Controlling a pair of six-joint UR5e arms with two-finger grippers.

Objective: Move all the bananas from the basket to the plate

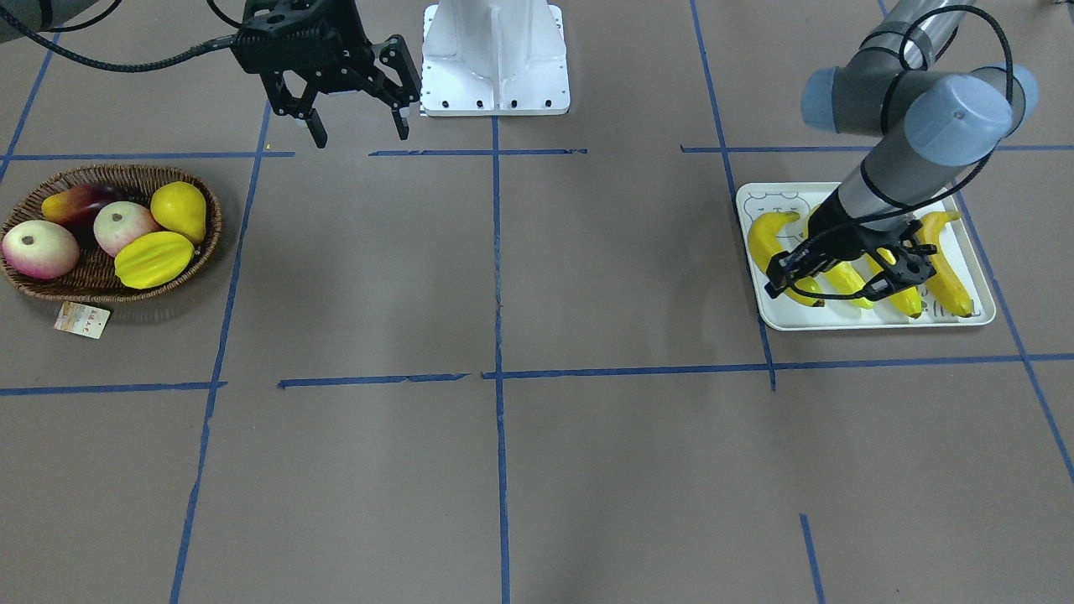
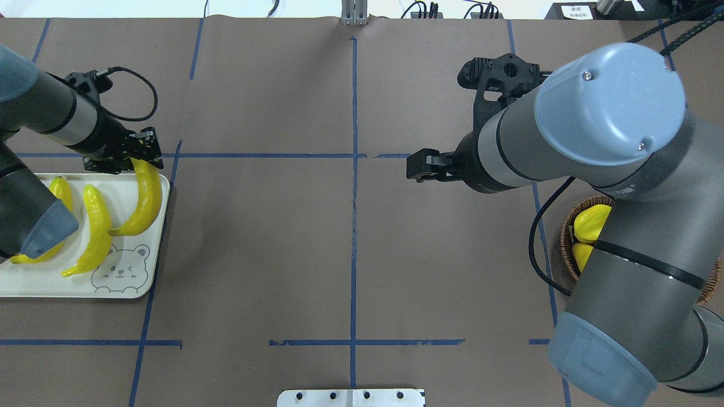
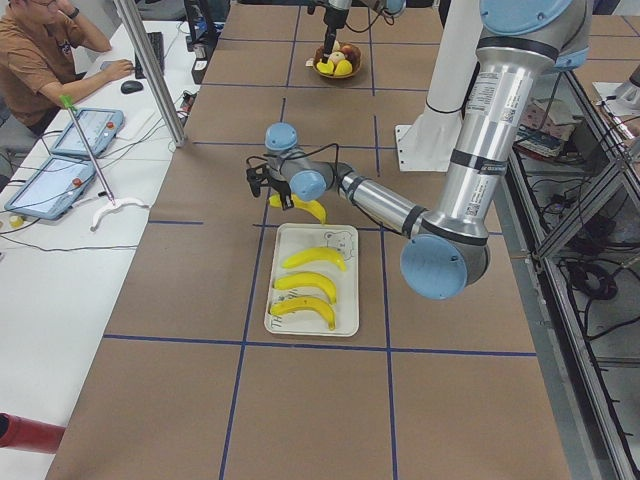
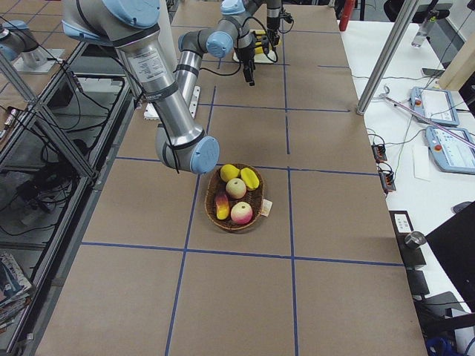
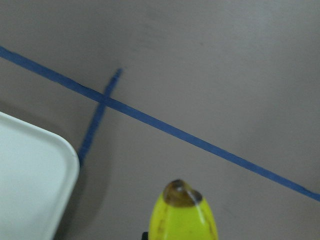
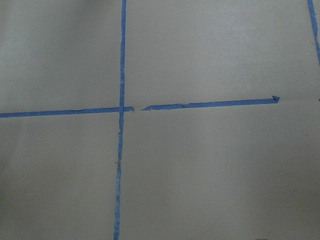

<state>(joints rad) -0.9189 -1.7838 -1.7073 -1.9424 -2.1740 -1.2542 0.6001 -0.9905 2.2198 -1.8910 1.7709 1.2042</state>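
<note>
Table [image 1: 587, 470]: brown paper with a blue tape grid.

Plate [image 2: 39, 280]: directly under the left arm. The left gripper [image 2: 125, 158] sits at its edge farthest from the robot.

Basket [image 1: 84, 289]: well apart from the right gripper [image 1: 361, 132], off toward the robot's right end of the table. That gripper hangs above bare paper around mid-table with its fingers spread wide.

The left gripper looks clamped on the dark-tipped end of the fourth banana [image 2: 146, 198]. That end appears lifted, and the rest hangs in the air above the plate, back toward the robot. The left wrist cam shows only the tip, centred low in frame, with the fingers out of shot.

The other three bananas [image 2: 97, 226] lie flat on the plate side by side, on the robot side of the left gripper. One is partly hidden by the arm.

Basket contents:
- a starfruit [image 1: 153, 259]
- a yellow pear-shaped fruit [image 1: 179, 210]
- two pink-white round fruits [image 1: 39, 248]
- a dark red fruit [image 1: 80, 204]

Paper tag [image 1: 82, 320]: on the table just beside the basket rim.
</note>
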